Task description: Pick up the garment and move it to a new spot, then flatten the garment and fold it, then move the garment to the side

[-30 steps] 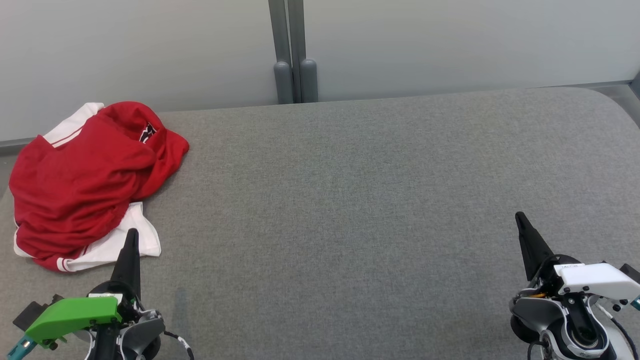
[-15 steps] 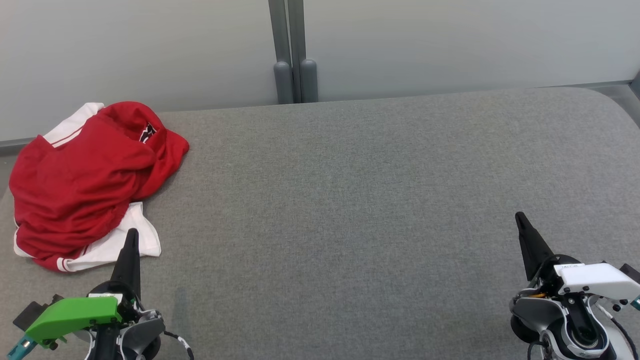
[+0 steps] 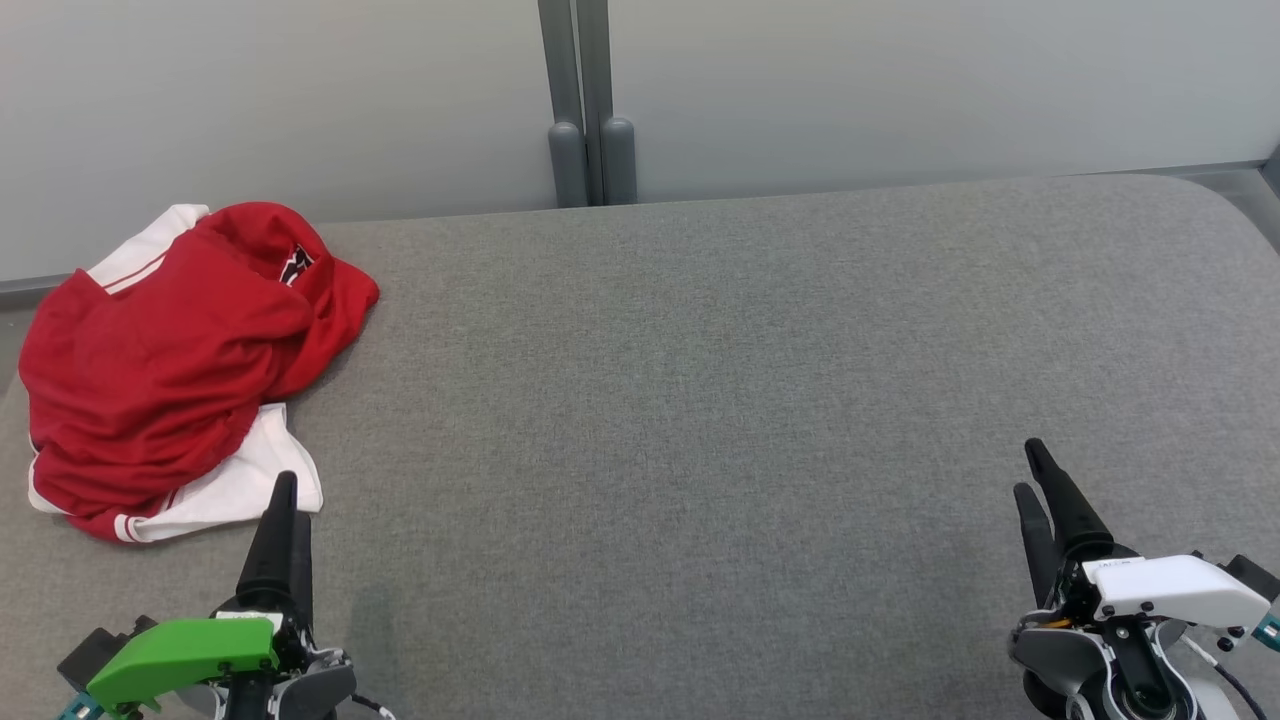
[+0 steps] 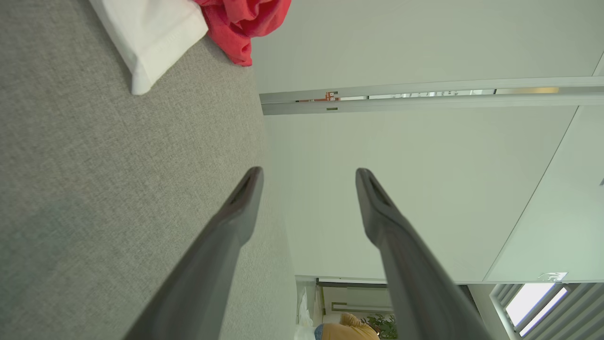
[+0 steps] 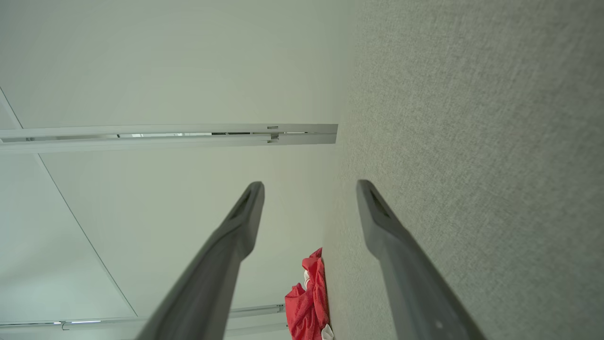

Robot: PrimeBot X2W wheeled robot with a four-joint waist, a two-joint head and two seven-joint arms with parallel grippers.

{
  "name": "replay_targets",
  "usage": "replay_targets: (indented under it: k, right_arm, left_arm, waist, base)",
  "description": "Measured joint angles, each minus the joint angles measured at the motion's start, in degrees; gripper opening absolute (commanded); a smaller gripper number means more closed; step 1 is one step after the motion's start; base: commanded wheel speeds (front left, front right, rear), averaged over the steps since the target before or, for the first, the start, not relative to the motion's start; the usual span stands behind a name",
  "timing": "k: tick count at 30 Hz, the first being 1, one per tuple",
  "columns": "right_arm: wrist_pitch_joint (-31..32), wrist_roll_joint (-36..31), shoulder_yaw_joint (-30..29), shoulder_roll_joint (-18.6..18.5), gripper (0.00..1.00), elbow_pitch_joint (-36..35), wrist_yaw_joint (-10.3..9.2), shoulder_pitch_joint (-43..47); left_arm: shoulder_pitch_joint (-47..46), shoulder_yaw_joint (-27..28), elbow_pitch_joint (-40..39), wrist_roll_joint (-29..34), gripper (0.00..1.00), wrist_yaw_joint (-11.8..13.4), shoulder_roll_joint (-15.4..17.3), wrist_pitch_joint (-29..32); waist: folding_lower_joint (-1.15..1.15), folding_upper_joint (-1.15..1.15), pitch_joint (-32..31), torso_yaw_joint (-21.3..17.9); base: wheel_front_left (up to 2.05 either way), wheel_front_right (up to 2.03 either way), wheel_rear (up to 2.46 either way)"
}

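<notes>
Both hands have parted their fingers and drawn slightly back since a second ago. The left hand (image 3: 287, 485) and right hand (image 3: 1026, 468) are released and hold nothing. The crumpled red-and-white jersey (image 3: 150, 370) sits at the tabletop's (image 3: 700, 400) 10 o'clock corner, at 11 o'clock from the left hand, its white hem near those fingertips. The heap runs from 7 to 1 o'clock. The left arm is far nearer, with only bare tabletop between. A grey wall post (image 3: 590, 110) stands at 12 o'clock.

- left gripper (image 4: 306, 172): low at the robot's left, turned on its side, long dark fingers pointing forward, jaws spread well apart.
- right gripper (image 5: 309, 184): low at the right, also on its side, jaws equally parted.
</notes>
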Motion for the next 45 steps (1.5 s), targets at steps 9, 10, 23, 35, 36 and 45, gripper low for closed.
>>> replay_targets:
  k: [9, 10, 23, 35, 36, 45]
  right_arm:
    - [-2.2, -10.3, 1.9, -1.1, 1.00, -2.5, 0.00, 0.7]
    - [-2.5, -11.8, 2.2, -1.4, 1.00, -2.9, 0.00, 0.8]
    - [-5.5, -27.7, 3.4, -3.4, 1.00, -5.1, 0.00, 1.2]
    - [-7.9, -39.3, 4.6, -4.7, 1.00, -5.7, 0.00, 2.3]
    - [-8.1, -40.1, 4.8, -4.8, 1.00, -5.8, 0.00, 2.3]
    - [-9.7, -47.4, 5.4, -5.5, 1.00, -5.8, 0.00, 2.3]
  left_arm:
    - [0.0, -1.4, -0.5, 8.5, 1.00, 0.0, 0.0, -2.3]
    - [0.0, -1.6, -0.6, 9.7, 1.00, 0.0, 0.0, -2.6]
    - [0.0, -4.1, -1.5, 26.1, 1.00, 0.2, 0.0, -5.6]
    - [0.0, -6.4, -1.0, 39.7, 1.00, 0.9, 0.1, -7.9]
    - [0.0, -6.5, -1.1, 40.9, 1.00, 1.2, 0.1, -8.1]
    - [0.0, -7.1, -0.5, 49.2, 1.00, 1.3, 0.1, -9.7]
  waist:
    - [0.00, 0.00, 0.0, 0.0]
    - [0.00, 0.00, 0.0, 0.0]
    - [0.00, 0.00, 0.1, 0.0]
    - [0.00, 0.00, -0.3, 0.2]
    - [0.00, 0.00, -0.3, 0.2]
    - [0.00, 0.00, -0.3, 0.1]
  base:
    - [0.00, 0.00, 0.00]
    - [0.00, 0.00, 0.00]
    - [0.00, 0.00, 0.00]
    - [0.00, 0.00, 0.00]
    - [0.00, 0.00, 0.00]
    - [0.00, 0.00, 0.00]
